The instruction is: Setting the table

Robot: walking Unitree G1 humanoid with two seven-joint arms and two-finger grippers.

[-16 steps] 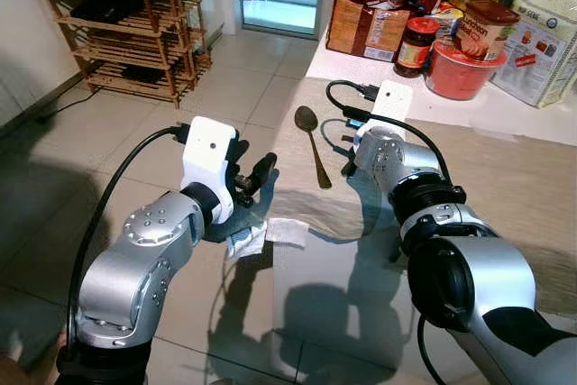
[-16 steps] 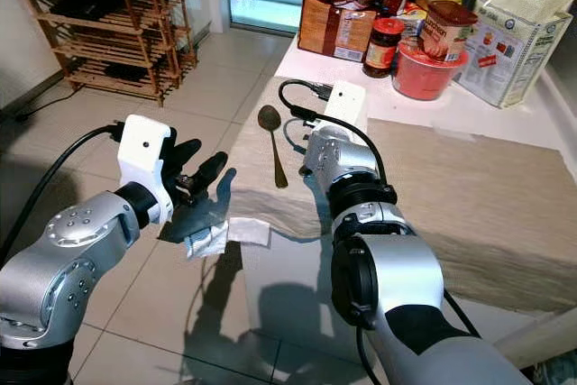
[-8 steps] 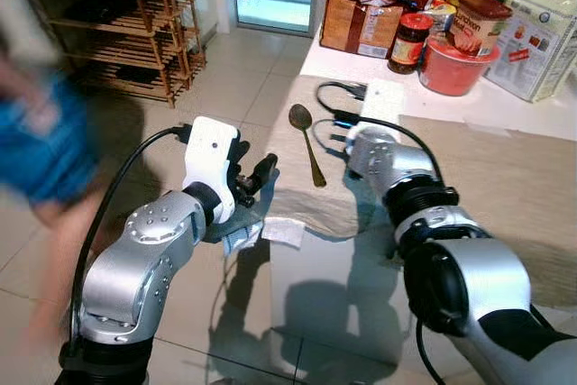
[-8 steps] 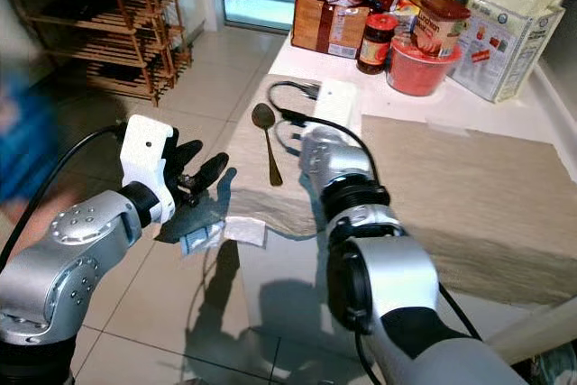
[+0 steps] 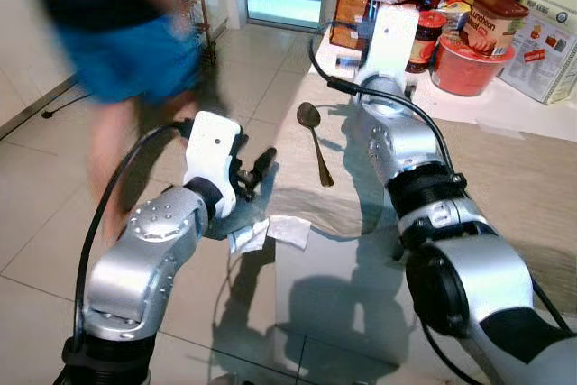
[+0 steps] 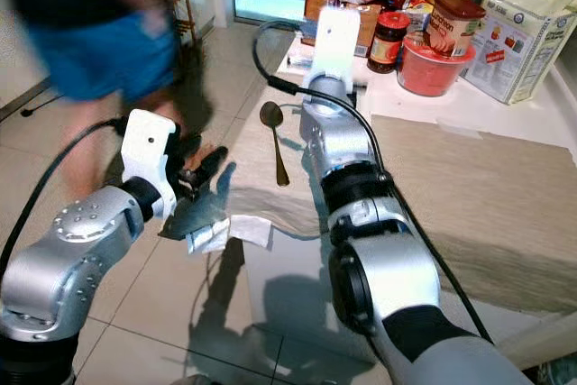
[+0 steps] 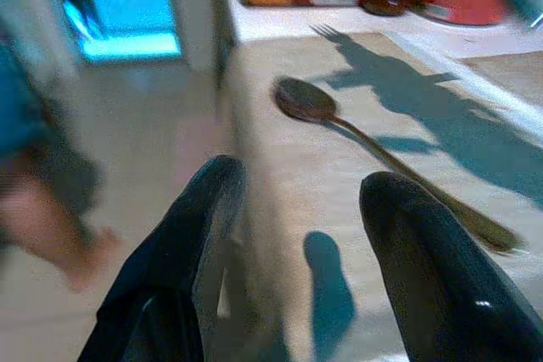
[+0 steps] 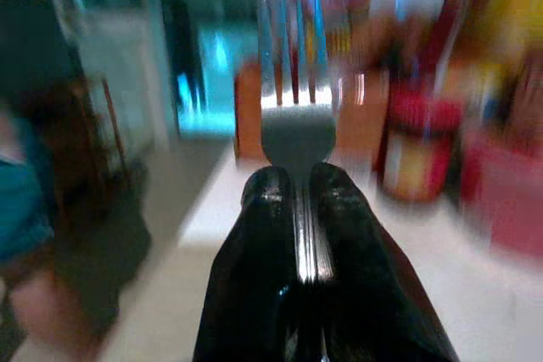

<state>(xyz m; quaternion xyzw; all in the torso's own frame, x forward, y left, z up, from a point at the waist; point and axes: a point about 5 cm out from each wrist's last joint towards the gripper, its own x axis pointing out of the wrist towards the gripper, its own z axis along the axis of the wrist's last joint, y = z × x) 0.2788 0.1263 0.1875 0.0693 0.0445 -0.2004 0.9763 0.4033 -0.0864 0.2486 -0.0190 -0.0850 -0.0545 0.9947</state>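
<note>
While pinched level, fork [image 8: 296, 82] protrudes beyond right gripper [image 8: 297, 188] (tines outward)

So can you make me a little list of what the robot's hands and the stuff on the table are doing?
right gripper: jaws shut on a fork, tines pointing out ahead
left gripper: jaws open, holding nothing, off the table's edge
spoon: lying flat on the cloth
groceries: jars and packets at the table's far end
person: passing by, blurred
</note>
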